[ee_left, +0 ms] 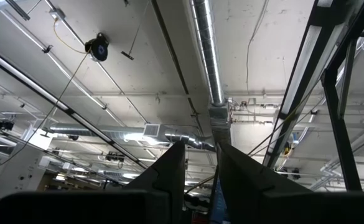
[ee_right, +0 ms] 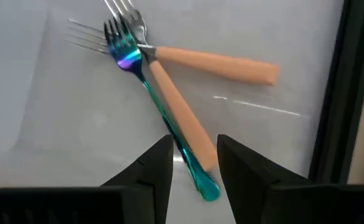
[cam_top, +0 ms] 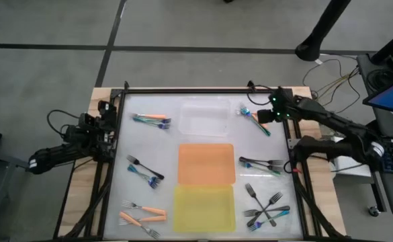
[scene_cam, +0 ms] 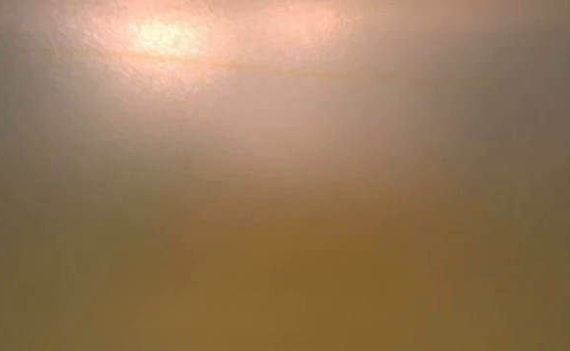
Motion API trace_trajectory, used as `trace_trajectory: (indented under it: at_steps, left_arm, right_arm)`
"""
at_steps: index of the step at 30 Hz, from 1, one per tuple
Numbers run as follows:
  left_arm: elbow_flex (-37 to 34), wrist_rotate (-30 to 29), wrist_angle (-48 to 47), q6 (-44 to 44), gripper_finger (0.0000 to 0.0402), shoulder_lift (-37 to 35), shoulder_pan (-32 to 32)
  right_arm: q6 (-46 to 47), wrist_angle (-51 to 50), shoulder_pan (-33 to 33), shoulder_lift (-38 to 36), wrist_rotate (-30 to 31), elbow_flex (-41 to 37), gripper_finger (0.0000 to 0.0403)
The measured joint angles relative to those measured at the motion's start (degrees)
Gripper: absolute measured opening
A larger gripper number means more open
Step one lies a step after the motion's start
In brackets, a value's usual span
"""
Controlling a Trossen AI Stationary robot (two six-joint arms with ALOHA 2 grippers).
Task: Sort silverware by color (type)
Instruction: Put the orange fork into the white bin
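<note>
The right end effector [ee_right: 194,163] hangs low over the far right corner of the desk [cam_top: 142,141], its fingers slightly apart with nothing between them. Directly beneath it lies a small cluster of silverware: a teal fork [ee_right: 160,109] crossing two orange-handled forks [ee_right: 216,62]. In the right wrist view the teal fork's handle runs straight into the gap between the fingertips, tines pointing away, so its long axis lies roughly along the line of approach; the closing fingers would likely meet the teal handle and the orange one touching it together.

The left end effector [ee_left: 200,165], fingers a little apart and empty, waits at the desk's left edge, pointing up at the ceiling, well apart from any fork.

Three trays run down the desk's middle: a clear tray [cam_top: 205,115] farthest, an orange tray [cam_top: 206,163], then a yellow tray [cam_top: 205,208]. All three appear empty. Other forks lie in mixed clusters on both sides of the trays; sorting seems barely begun. The low view shows nothing usable.
</note>
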Motion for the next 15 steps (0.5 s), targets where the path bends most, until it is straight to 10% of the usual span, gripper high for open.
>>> trace_trajectory:
  at_steps: [15]
  left_arm:
    - [0.02,0.00,-0.50,0.00,0.0075,0.00,0.00]
  right_arm:
    - [-20.24,-0.08,-0.04,18.38,6.12,9.38,0.0116]
